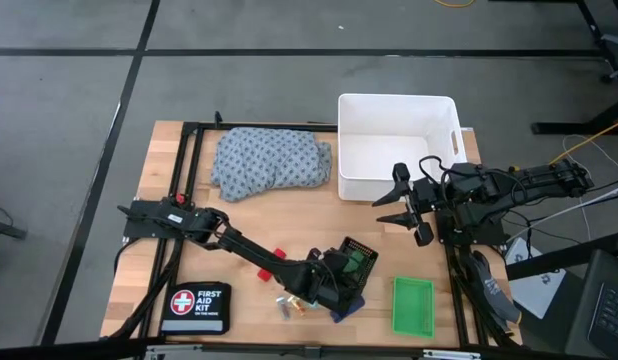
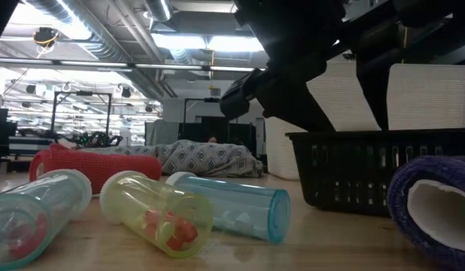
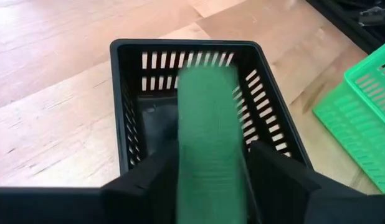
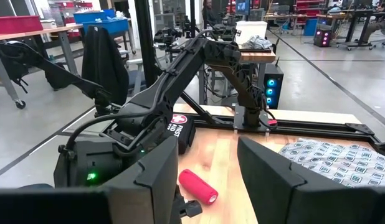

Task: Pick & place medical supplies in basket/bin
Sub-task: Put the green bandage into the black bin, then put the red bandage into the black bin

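Note:
My left gripper (image 1: 339,277) hangs over the small black mesh tray (image 3: 136,118), near the table's near edge. It is open, and a green roll (image 3: 208,143) shows smeared between its fingers, above the tray's inside. My right gripper (image 1: 392,198) is open and holds nothing, in the air just near-side of the white tub (image 1: 397,145). A red roll (image 1: 279,253) lies on the table beside the left arm. A blue roll (image 2: 436,203) lies next to the black tray. The dotted cloth (image 1: 269,162) lies bunched by the far edge. The green tray (image 1: 412,305) sits right of the black one. My left gripper has the green roll (image 3: 211,186) between its two fingers (image 3: 149,183), lengthwise along them, above the black tray. The roll is smeared and the fingers are blurred too. I cannot tell whether the fingers touch it.
Three clear vials (image 2: 157,214) with small pieces inside lie by the near edge, left of the black tray. The black FIRST AID KIT pouch (image 1: 194,307) sits at the near left corner. Bare wood lies between the cloth and the left arm.

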You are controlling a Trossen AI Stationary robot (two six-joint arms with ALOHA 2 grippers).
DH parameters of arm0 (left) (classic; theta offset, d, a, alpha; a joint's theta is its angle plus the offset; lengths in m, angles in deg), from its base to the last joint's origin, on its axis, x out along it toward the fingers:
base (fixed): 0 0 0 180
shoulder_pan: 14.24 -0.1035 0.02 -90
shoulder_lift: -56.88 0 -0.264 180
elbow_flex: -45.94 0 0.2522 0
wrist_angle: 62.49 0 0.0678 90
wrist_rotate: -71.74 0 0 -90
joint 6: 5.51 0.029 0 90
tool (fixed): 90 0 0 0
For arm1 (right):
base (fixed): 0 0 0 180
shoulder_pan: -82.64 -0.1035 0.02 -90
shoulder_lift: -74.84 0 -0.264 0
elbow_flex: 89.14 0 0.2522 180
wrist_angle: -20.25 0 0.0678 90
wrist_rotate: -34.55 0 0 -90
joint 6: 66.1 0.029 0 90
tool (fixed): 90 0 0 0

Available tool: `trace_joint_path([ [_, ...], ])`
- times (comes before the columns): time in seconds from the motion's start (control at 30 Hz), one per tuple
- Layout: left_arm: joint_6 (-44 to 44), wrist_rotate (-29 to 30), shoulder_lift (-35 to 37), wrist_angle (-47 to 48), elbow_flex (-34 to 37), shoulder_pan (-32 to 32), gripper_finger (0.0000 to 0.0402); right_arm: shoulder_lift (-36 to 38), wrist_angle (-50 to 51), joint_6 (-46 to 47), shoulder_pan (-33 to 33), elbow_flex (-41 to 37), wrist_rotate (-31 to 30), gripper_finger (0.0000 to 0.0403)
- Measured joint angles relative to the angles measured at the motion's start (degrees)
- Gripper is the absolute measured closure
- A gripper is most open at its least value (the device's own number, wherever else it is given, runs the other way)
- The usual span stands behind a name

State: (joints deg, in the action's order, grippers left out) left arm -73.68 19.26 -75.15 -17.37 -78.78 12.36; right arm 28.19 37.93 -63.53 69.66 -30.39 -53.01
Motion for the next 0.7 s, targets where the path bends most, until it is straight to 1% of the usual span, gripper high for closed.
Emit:
trace_joint_path([
  [0.13, 0.37, -0.05, 0.00, -1.05, -0.17, 0.01, 0.0181, 0.00, -0.01, 0.00, -0.01, 0.00, 0.00, 0.0236],
  [0.3, 4.59, -0.04, 0.04, -1.26, -2.27, 0.02, 0.0176, 0.00, -0.02, -0.02, -0.01, 0.00, 0.17, 0.0236],
  [0.4, 9.29, 2.02, 0.02, -0.54, -4.15, 0.65, 0.0176, 0.00, 0.18, -0.04, 0.00, 0.00, 0.13, 0.0236],
  [0.53, 13.48, 4.96, 0.14, 1.84, -6.89, 1.41, 0.0176, 0.29, 0.02, -1.18, 0.00, 0.00, 0.37, 0.0236],
  [0.63, 14.87, 6.92, 0.09, 2.55, -6.83, 2.28, 0.0176, 3.14, 1.86, -3.25, 0.00, -0.02, 5.17, 0.0236],
  [0.7, 14.83, 7.61, 0.02, 2.91, -6.81, 3.07, 0.0176, 6.22, 5.09, -3.24, -0.02, -0.02, 7.27, 0.0236],
])
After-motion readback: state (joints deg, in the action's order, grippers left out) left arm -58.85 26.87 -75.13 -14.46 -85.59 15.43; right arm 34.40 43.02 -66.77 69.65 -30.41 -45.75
